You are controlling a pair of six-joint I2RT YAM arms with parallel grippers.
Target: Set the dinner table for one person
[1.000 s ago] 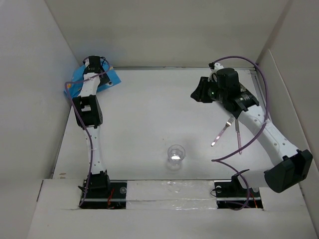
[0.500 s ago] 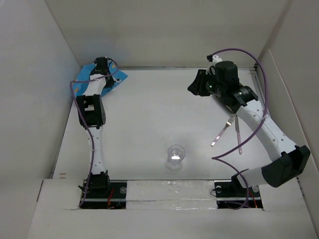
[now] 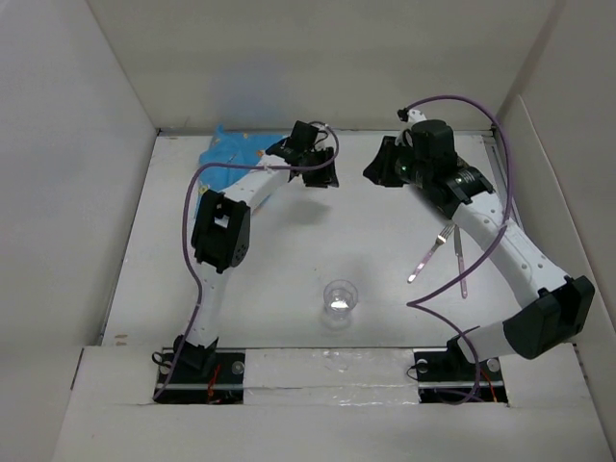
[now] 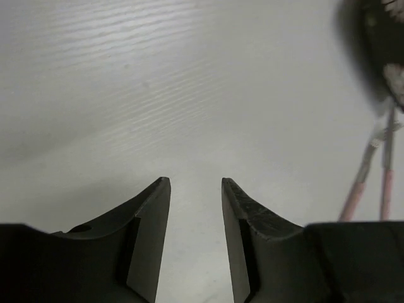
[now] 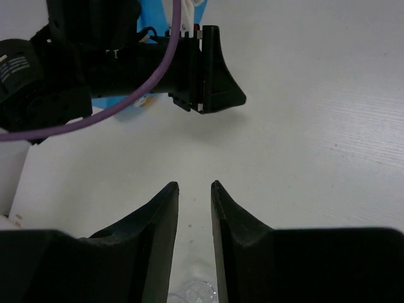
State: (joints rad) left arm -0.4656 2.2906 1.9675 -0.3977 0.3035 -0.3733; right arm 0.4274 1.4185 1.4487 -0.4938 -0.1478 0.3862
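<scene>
White dinner table (image 3: 269, 250), your overhead view: glass (image 3: 340, 296) near middle, fork (image 3: 430, 252) and knife (image 3: 460, 265) side by side at right, blue mat (image 3: 231, 149) in far left corner. Your left wrist view: left gripper (image 4: 196, 183) spread, empty, above bare table. Your right wrist view: right gripper (image 5: 194, 186) slightly parted, empty.

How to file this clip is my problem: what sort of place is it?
Likely a lab test cell, not a dining room: white panels wall in the white matte table, with two white-and-black robot arms bolted at its near edge.
</scene>
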